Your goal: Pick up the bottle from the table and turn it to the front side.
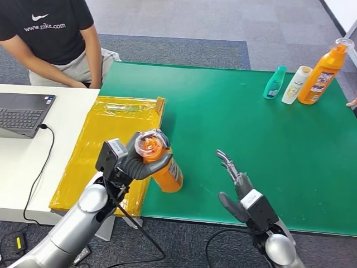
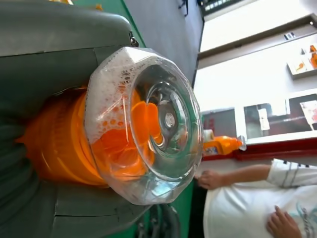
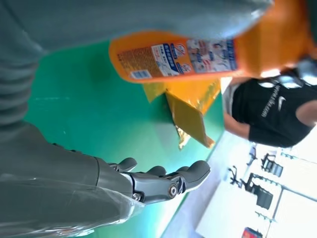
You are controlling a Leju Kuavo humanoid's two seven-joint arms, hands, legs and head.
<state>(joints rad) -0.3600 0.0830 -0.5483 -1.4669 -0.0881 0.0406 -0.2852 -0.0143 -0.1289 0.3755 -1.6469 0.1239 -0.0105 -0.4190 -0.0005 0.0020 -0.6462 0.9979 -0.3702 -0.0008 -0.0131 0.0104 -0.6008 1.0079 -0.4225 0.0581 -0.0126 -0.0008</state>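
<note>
**Orange bottle held up in the left hand**

The left hand [image 1: 141, 162] gripped the orange bottle [image 1: 165, 167] near its neck, dark fingers wrapped around it, with the clear faceted cap [image 1: 150, 142] tipped toward the head camera. The bottle was off the green mat [image 1: 261, 139], above its near left part, beside the yellow tape-covered cardboard [image 1: 105, 134]. From the left wrist, the cap [image 2: 149, 124] was a glossy, many-sided transparent dome with foam bubbles and an orange spout inside, and the ridged orange neck [image 2: 56, 144] sat against the grey palm.

The right hand [image 1: 234, 184] held nothing, its fingers stretched out and apart over the mat's near edge. In the right wrist view those fingers [image 3: 164, 181] lay straight, and the bottle's label [image 3: 179, 57] showed blue, white and red print too small to read.

At the mat's far right corner stood a second orange bottle [image 1: 322, 72], a white bottle [image 1: 295, 85] and a teal bottle [image 1: 274, 82], close together and leaning. The middle of the mat between them and the hands was bare.

A person in a black shirt [image 1: 48, 25] printed with "www.nike.com" sat behind the white table [image 1: 21, 162], where a grey laptop [image 1: 23, 114] lay with a black cable [image 1: 42, 167] trailing off. The tape-covered cardboard overlapped both the table and the mat.
</note>
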